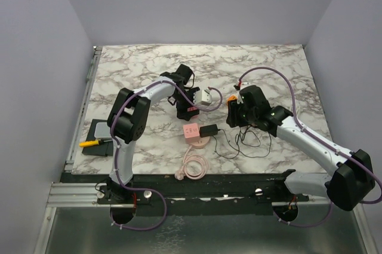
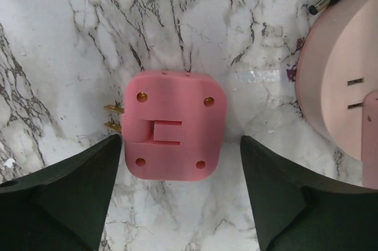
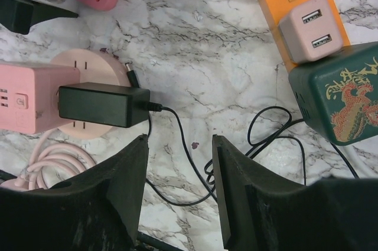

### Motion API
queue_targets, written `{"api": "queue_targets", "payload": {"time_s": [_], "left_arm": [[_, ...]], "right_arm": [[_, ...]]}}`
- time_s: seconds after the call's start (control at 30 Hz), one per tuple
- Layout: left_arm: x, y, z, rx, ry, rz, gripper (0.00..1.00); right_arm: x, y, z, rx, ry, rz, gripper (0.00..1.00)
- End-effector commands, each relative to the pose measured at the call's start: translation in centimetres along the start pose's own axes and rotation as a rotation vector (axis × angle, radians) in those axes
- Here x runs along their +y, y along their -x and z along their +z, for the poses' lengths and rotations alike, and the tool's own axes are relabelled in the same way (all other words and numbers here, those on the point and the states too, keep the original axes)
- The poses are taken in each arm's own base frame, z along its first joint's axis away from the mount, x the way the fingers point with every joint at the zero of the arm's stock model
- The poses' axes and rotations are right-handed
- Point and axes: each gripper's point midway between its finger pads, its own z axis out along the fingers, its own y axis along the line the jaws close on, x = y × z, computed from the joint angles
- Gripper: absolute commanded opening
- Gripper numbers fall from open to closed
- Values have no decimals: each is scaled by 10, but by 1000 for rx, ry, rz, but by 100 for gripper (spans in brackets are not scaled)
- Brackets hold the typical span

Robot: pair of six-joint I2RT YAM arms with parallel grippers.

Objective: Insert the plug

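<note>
Left hand wide open, straddling pink plug lying flat on tabletop, not touching it; looks lined up to pinch its sides. Prongs point 9 o'clock, round socket sits at 3, so it likely needs turning. Right hand half open, empty.

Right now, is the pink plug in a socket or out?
Out. The pink plug lies on the marble table, both brass prongs bare, apart from the round pink socket.

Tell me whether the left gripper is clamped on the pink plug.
No: the pink plug lies on the marble between the left gripper's spread fingers, bare marble showing beside one.
</note>
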Motion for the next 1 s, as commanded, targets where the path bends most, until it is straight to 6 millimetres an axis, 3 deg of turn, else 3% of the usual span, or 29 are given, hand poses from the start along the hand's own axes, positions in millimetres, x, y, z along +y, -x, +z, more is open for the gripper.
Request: {"api": "queue_targets", "payload": {"time_s": [0.0, 0.13, 0.53, 0.73, 0.97], "left_arm": [[3, -3, 6, 21, -10, 43, 79], [11, 8, 7, -14, -5, 41, 76], [13, 24, 1, -62, -2, 47, 37], [34, 61, -42, -148, 97, 102, 27], [49, 110, -108, -235, 238, 267, 26]], "right_arm": [[9, 10, 2, -34, 34, 1, 52], [11, 11, 7, -45, 44, 8, 52], [14, 12, 21, -64, 63, 4, 50], [20, 26, 29, -90, 79, 4, 53], [33, 76, 15, -205, 181, 48, 62]]}}
